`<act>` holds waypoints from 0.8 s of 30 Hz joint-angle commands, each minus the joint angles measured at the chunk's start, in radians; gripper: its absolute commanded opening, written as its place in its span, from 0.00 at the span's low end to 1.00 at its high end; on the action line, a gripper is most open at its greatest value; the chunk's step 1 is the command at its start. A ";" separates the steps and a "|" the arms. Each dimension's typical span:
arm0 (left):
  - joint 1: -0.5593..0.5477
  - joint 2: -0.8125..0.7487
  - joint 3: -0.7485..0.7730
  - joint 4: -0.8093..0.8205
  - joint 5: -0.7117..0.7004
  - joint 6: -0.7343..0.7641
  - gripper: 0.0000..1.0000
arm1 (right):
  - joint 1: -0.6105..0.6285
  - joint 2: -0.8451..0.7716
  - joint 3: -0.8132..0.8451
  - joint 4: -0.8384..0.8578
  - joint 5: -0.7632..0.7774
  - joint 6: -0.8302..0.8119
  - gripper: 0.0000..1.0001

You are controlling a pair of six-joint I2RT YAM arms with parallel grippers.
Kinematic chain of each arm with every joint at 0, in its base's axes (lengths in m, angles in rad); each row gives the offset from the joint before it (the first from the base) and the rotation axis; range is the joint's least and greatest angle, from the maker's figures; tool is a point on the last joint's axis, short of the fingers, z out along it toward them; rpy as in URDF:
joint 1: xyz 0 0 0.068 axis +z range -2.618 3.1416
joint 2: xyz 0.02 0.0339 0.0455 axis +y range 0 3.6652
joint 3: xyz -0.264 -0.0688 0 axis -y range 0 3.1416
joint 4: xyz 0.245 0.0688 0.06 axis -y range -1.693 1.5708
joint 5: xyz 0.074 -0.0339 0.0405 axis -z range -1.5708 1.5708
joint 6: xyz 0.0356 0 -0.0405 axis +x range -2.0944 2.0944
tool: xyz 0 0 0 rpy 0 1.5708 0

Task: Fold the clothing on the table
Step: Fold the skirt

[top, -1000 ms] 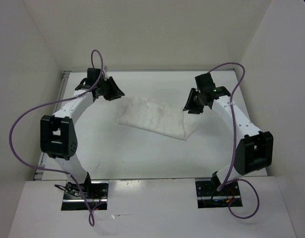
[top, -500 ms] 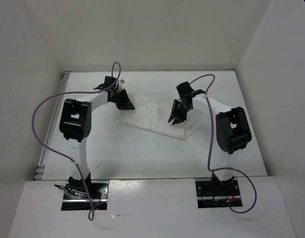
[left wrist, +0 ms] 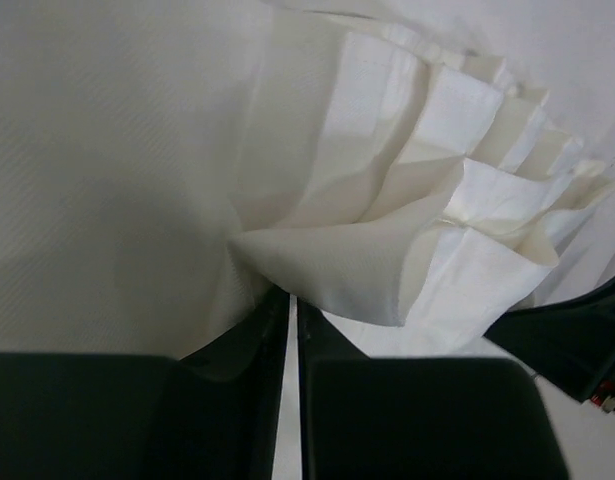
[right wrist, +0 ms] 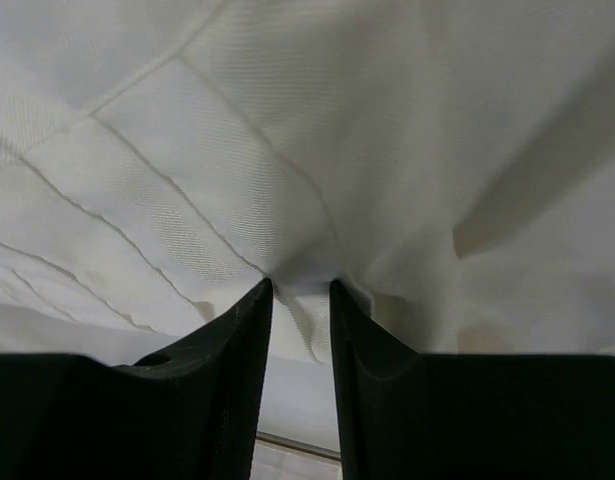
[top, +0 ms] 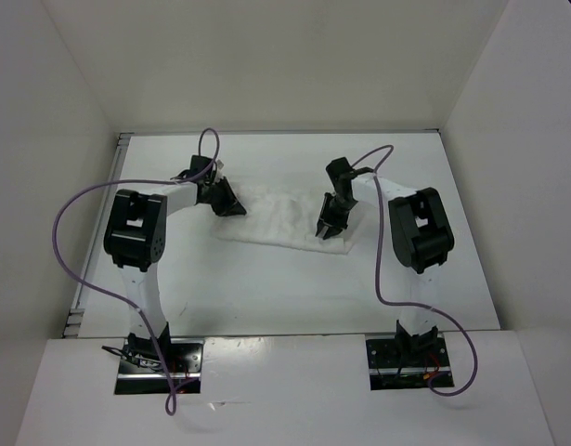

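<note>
White fabric, one piece: the clothing [top: 280,216] lies on the far half of the table [top: 266,288], between your two grippers. In the top view it is a wrinkled strip running from upper left down to lower right.

Condition, left end: gathered into stacked pleats with layered, hemmed edges, seen close in the left wrist view.

Condition, right part: smoother, crossed by thin seam lines, and puckered where it meets the fingers in the right wrist view.

Left gripper [top: 231,204]: set at the strip's left end. Its dark fingers [left wrist: 227,365] are drawn almost together with only a thin pale slit between them, and a folded corner of the cloth is pinched at their tips.

Right gripper [top: 328,228]: set down on the cloth near its right end. Its fingers [right wrist: 237,350] stand a little apart, pressing on a bunched ridge of fabric that creases inward to the gap.

Arms: both reach forward from bases at the near edge and bend in toward the cloth. A purple cable [top: 81,200] loops off the left arm and another [top: 382,269] hangs from the right.

Surround: white walls [top: 266,65] on three sides and a thin metal rail [top: 76,311] along the table's left edge.
</note>
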 commanded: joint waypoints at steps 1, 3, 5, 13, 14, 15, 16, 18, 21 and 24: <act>0.010 -0.094 -0.158 -0.054 -0.094 -0.019 0.13 | -0.045 0.102 0.109 -0.012 0.107 -0.041 0.35; 0.010 -0.159 -0.203 -0.063 -0.105 -0.019 0.13 | -0.059 0.129 0.166 -0.022 0.128 -0.061 0.35; -0.001 -0.199 -0.232 -0.074 -0.105 -0.019 0.13 | -0.068 0.130 0.237 -0.044 0.128 -0.097 0.35; -0.001 -0.256 -0.137 -0.117 -0.070 0.001 0.15 | -0.148 -0.120 0.180 -0.044 0.130 -0.187 0.70; -0.001 -0.265 -0.120 -0.117 -0.070 0.001 0.15 | -0.166 -0.143 0.168 -0.045 0.130 -0.213 0.71; -0.001 -0.265 -0.105 -0.126 -0.061 0.001 0.15 | -0.186 -0.143 0.142 -0.045 0.119 -0.226 0.74; -0.001 -0.265 -0.079 -0.126 -0.061 0.001 0.15 | -0.224 -0.143 0.130 -0.045 0.105 -0.239 0.76; -0.001 -0.265 -0.054 -0.126 -0.061 0.001 0.16 | -0.252 -0.130 0.098 -0.054 0.073 -0.264 0.81; -0.001 -0.245 -0.024 -0.135 -0.050 0.010 0.16 | -0.275 -0.117 0.041 0.003 0.030 -0.287 0.81; -0.001 -0.245 -0.024 -0.145 -0.050 0.011 0.16 | -0.300 -0.064 0.018 0.043 -0.042 -0.305 0.81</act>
